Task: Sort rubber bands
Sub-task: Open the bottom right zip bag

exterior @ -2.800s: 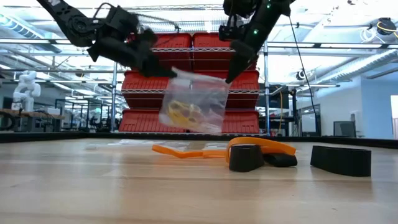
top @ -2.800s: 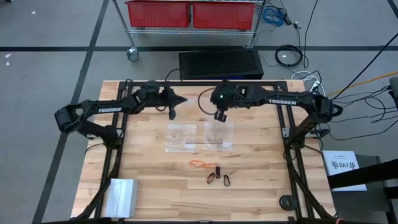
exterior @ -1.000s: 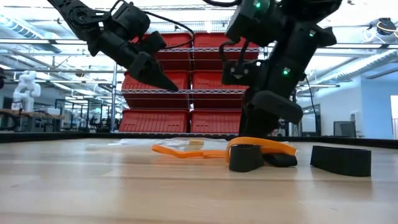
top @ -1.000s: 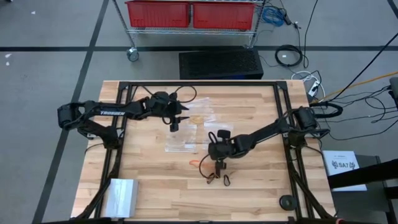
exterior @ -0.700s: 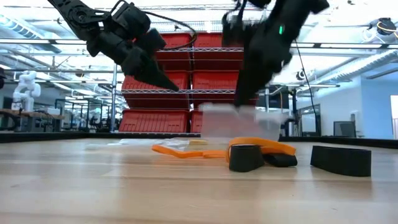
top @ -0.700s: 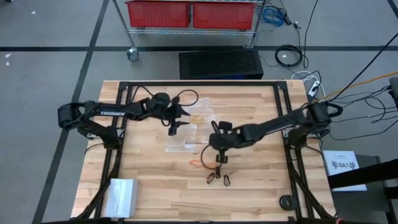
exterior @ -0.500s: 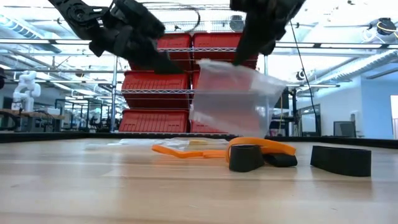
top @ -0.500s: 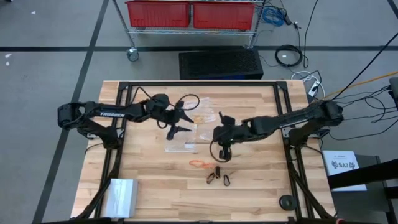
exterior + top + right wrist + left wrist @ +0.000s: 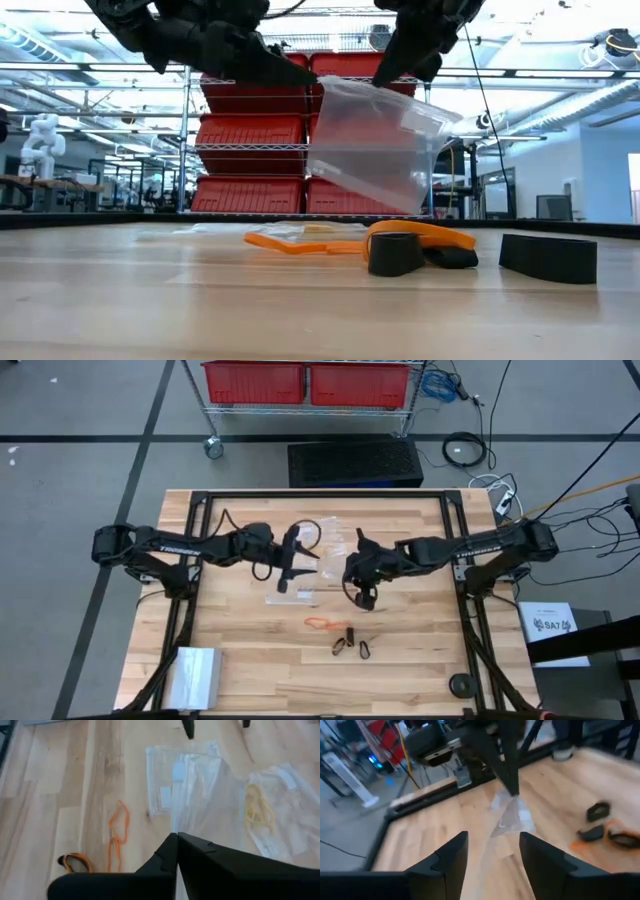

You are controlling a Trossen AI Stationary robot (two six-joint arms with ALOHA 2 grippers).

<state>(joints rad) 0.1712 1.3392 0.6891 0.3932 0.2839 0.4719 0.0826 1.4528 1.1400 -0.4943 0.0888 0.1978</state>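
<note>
Centre of the high view: the right gripper (image 9: 361, 597) is clenched on a clear plastic bag (image 9: 338, 553) lifted off the table (image 9: 230, 660), and the left gripper (image 9: 283, 582) faces it, jaws spread and empty. Lower centre, an orange rubber band (image 9: 320, 622) and black rubber bands (image 9: 352, 644) lie loose.

Upper middle of the low view, the bag hangs tilted from the right gripper's pinch, apparently empty.

Middle of the left wrist view, the bag dangles just beyond the parted fingers (image 9: 451, 857).

Right of the right wrist view, a second bag (image 9: 274, 817) on the wood holds yellowish-tan bands (image 9: 259, 807). Sorting looks partly done; orange and black bands remain unbagged.
</note>
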